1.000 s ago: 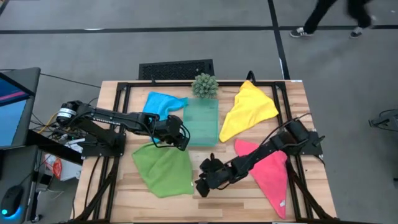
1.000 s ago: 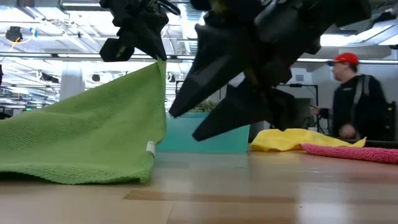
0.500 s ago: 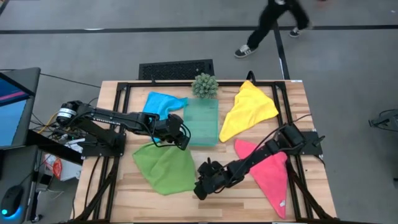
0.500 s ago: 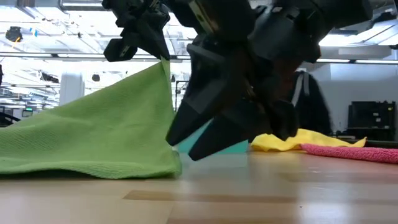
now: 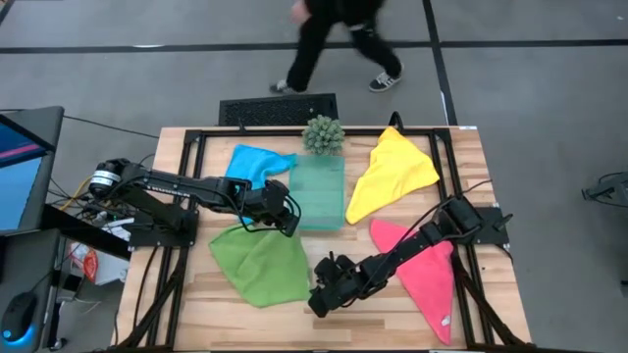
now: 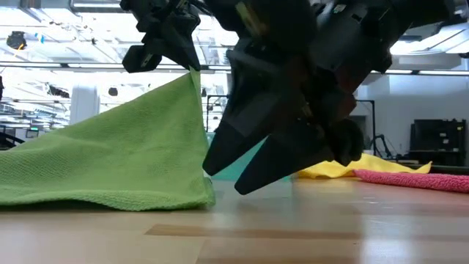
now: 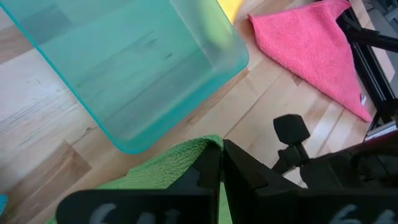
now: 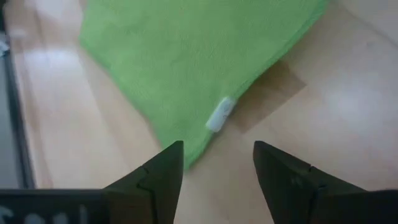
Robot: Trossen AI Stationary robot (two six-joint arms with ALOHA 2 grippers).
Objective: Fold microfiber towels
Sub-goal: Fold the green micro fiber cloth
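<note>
The lime green towel (image 5: 257, 265) lies left of centre near the front edge, with one corner lifted and my left gripper (image 5: 286, 218) shut on it. That gripper shows at the top of the low view (image 6: 192, 67). My right gripper (image 5: 319, 297) stands open low over the table, at the towel's near right corner (image 8: 219, 115) with the white tag; its fingers (image 8: 160, 177) are either side of the bare wood just short of that corner. The blue towel (image 5: 257, 162), yellow towel (image 5: 392, 175) and pink towel (image 5: 427, 275) lie flat on the table. My left gripper pinches the green towel's far right corner (image 7: 202, 149) between its two shut fingers, which come slanting down from the table's left. The corner is lifted clear (image 6: 194, 73). The cloth slopes down from it like a tent to the rest, which lies on the table.
A translucent teal tray (image 5: 319, 191) stands at the centre, just beyond my left gripper. A small spiky plant (image 5: 323, 134) is at the far edge. A black frame (image 5: 451, 186) rims the table. A person walks past on the floor beyond the table's far edge.
My right gripper's fingertips have sunk toward the table beside the green towel's near right corner. The towel's right edge, which hung straight down from the held corner, now slants out to the table. My left gripper has kept its hold.
</note>
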